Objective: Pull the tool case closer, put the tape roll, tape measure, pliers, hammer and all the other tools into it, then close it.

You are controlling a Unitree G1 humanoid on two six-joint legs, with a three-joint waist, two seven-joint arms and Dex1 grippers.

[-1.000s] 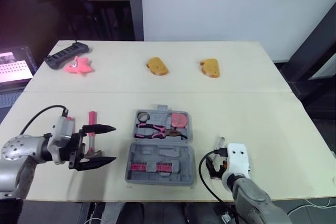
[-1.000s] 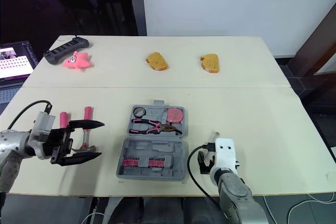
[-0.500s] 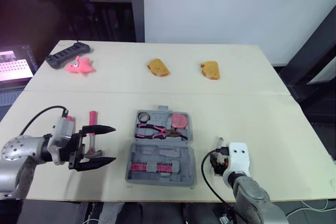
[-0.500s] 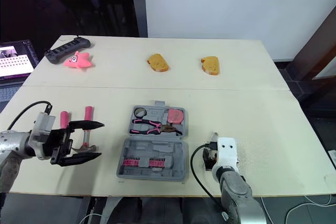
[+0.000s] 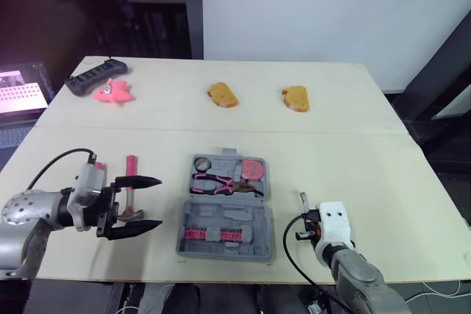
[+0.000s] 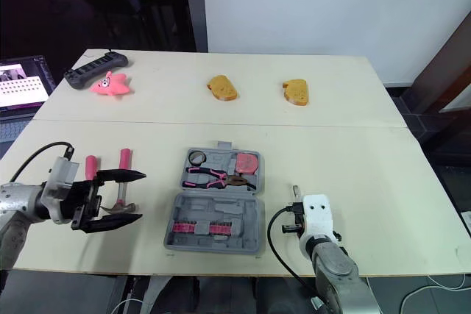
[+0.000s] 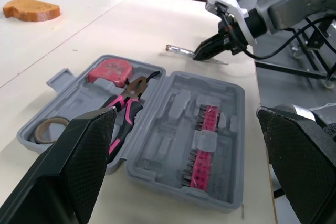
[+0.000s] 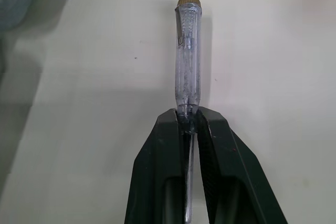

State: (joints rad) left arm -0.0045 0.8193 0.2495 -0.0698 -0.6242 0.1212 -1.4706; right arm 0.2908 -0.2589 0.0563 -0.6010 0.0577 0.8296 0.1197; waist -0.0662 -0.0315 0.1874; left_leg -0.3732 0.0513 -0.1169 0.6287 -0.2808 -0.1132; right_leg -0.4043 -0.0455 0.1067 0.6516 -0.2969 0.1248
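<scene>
Currently your right gripper (image 8: 189,120) has its fingers pinched on the shaft of the clear-handled screwdriver (image 8: 188,56), just right of the tool case (image 5: 252,223). Your left gripper (image 5: 160,201) has its fingers spread wide, holding nothing, beside the hammer (image 5: 129,170) (pink handle, lying on the table (image 5: 346,159)). The case lies open between your arms, with pliers (image 5: 217,181), tape measure (image 5: 252,168) and tape roll (image 5: 202,162) in its far half

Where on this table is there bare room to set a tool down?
Free: the strip between the bread slices and the tool case, and the table right of the right gripper. Crowded: around the left gripper and hammer.
</scene>
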